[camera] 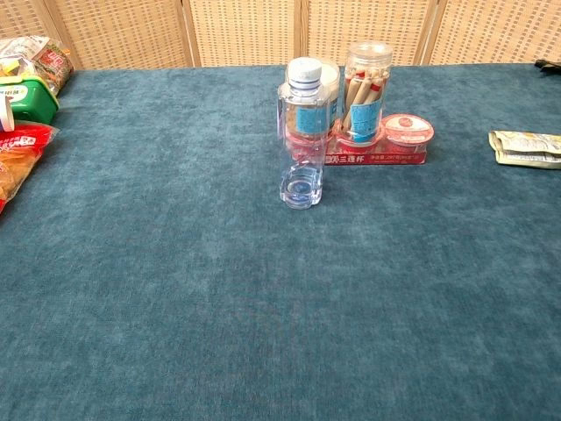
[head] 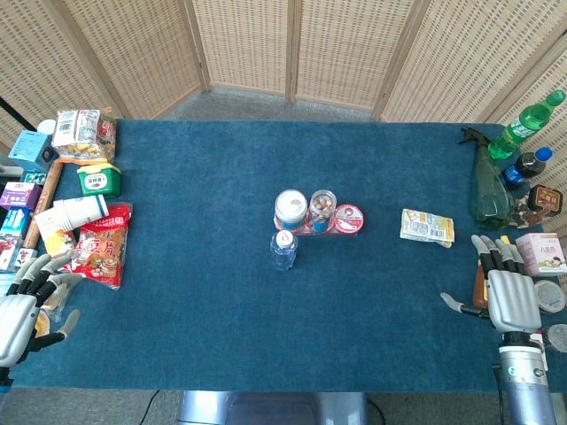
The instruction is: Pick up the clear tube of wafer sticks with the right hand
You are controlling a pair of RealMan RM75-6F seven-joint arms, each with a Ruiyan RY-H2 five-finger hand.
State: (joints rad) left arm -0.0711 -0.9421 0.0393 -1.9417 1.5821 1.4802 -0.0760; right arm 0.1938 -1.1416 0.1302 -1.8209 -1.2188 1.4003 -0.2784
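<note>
The clear tube of wafer sticks (head: 323, 210) (camera: 365, 92) stands upright at the table's middle, with brown sticks showing through its wall. It sits between a white-lidded can (head: 290, 209) and a small red-lidded cup (head: 348, 217) (camera: 408, 130). A clear water bottle (head: 283, 249) (camera: 302, 140) stands just in front of them. My right hand (head: 508, 288) rests open at the table's right edge, far from the tube, holding nothing. My left hand (head: 22, 305) lies open at the left edge. The chest view shows neither hand.
Snack packs, a paper cup (head: 71, 213) and a green tub (head: 97, 180) crowd the left side. Bottles (head: 524, 128), a green spray bottle (head: 487, 190) and a pink box (head: 542, 252) stand at the right edge. A yellow-white packet (head: 426, 227) (camera: 528, 146) lies between tube and right hand.
</note>
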